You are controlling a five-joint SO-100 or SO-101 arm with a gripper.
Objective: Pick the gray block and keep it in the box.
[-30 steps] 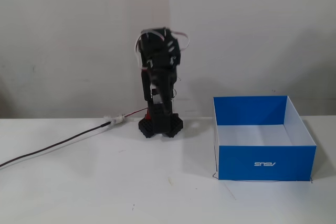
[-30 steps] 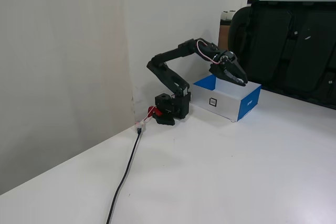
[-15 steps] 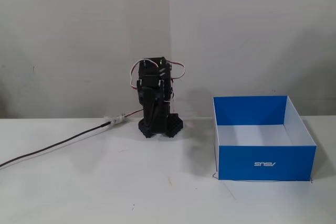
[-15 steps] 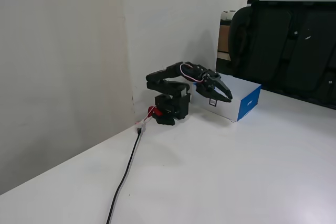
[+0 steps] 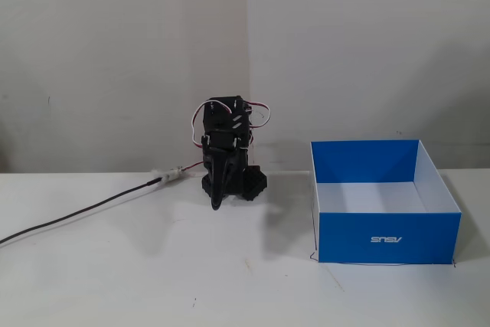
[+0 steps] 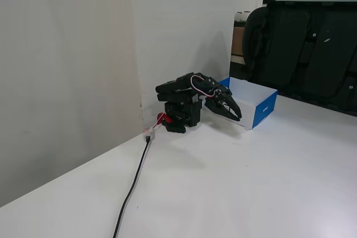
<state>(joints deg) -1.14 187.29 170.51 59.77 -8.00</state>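
The gray block does not show in either fixed view. The box (image 5: 390,239) is blue-walled with a white floor and stands open-topped at the right, its upside-down ASUS logo facing the camera. What shows of its floor is bare. It also shows behind the arm in a fixed view (image 6: 264,110). The black arm is folded over its base. My gripper (image 5: 217,203) points out over the table, left of the box, and its fingers meet in one tip, holding nothing. In a fixed view the gripper (image 6: 235,116) hangs in front of the box's near end.
A black cable (image 5: 76,216) runs from the arm's base to the left across the white table (image 5: 191,281); it also shows in a fixed view (image 6: 134,182). A wall stands close behind the arm. Black chairs (image 6: 301,48) stand beyond the table.
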